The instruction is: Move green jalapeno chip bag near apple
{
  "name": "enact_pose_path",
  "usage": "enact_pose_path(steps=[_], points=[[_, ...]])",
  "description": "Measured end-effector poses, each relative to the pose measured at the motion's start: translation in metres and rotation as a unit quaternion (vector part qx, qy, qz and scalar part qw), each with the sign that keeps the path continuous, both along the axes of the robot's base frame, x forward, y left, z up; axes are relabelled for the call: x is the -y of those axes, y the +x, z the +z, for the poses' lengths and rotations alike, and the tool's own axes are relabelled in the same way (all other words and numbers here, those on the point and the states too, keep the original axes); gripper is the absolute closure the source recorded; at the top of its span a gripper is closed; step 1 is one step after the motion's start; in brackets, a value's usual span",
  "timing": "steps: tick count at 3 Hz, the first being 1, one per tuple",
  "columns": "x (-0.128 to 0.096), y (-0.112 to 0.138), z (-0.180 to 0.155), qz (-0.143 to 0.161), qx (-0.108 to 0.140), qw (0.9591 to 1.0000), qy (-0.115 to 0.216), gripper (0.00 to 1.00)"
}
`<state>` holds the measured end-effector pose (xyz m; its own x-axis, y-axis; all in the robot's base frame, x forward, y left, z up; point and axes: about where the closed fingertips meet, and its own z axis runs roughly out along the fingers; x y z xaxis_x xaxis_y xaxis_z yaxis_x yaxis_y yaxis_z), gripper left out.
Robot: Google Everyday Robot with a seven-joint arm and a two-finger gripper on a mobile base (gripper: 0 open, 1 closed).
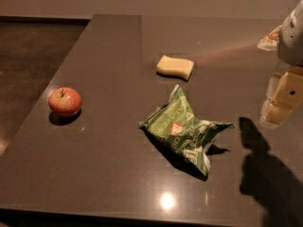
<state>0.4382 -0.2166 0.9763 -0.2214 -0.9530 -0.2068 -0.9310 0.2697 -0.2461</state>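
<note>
The green jalapeno chip bag lies crumpled near the middle of the dark table, with white lettering and a small orange-red mark facing up. The small red apple with yellowish patches stands upright at the left side of the table, well apart from the bag. My gripper hangs at the right edge of the view, above the table and to the right of the bag, touching nothing. Its shadow falls on the table below it.
A pale yellow sponge block lies behind the bag. The dark table ends at a left edge beside the apple and a front edge at the bottom. A dark floor lies to the left.
</note>
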Motion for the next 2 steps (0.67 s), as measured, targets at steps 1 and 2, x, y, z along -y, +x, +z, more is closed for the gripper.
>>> enact_pose_path(steps=[1,2], points=[[0.0,0.0,0.0,0.0,0.0,1.0,0.0,0.0],[-0.0062,-0.0001,-0.0011,0.002,-0.004,1.0,-0.004,0.0]])
